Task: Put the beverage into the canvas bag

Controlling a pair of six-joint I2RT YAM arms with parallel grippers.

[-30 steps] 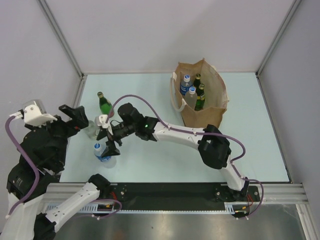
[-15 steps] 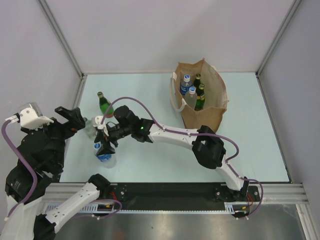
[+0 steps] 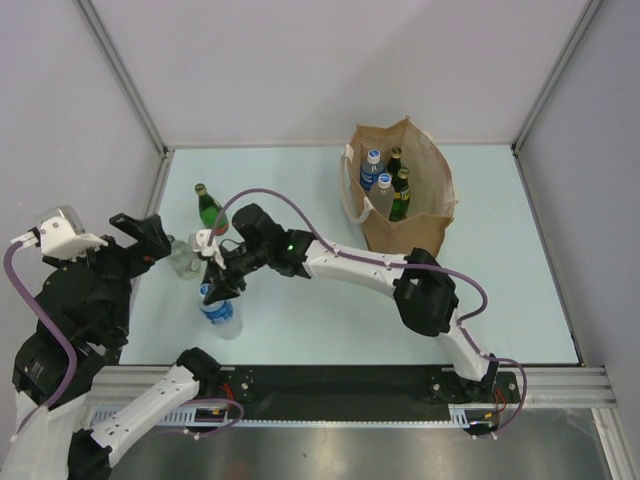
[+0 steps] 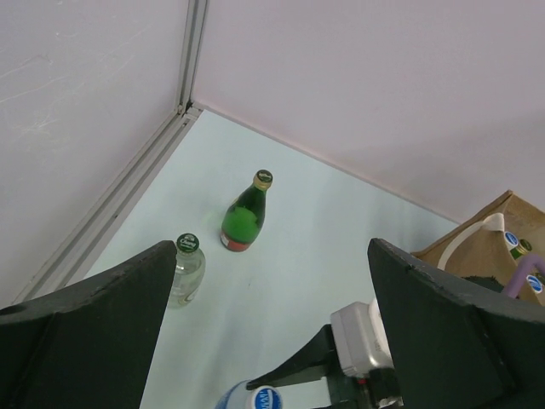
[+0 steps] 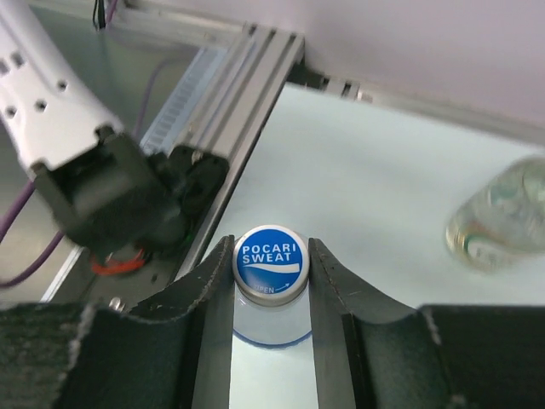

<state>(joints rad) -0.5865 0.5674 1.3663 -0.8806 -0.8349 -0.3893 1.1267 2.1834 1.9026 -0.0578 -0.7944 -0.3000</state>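
The beverage, a clear bottle point(image 3: 220, 312) with a blue Pocari Sweat cap point(image 5: 270, 261), stands upright near the table's front left. My right gripper point(image 3: 213, 291) is over it, and its two fingers press the cap's sides in the right wrist view point(image 5: 270, 249). The tan canvas bag point(image 3: 428, 218) with white handles stands at the back right and holds several bottles. My left gripper point(image 4: 271, 247) hangs wide open and empty at the far left point(image 3: 146, 236), apart from the bottle, whose cap shows at the bottom edge point(image 4: 261, 400).
A green glass bottle point(image 3: 209, 208) point(image 4: 243, 218) and a small clear bottle with a green cap point(image 3: 183, 259) point(image 4: 185, 269) stand at the left, behind the held bottle. The left wall rail point(image 3: 160, 185) runs close by them.
My right gripper stayed over the blue-capped bottle and its jaws narrowed onto the cap. The left arm drew back slightly, still open.
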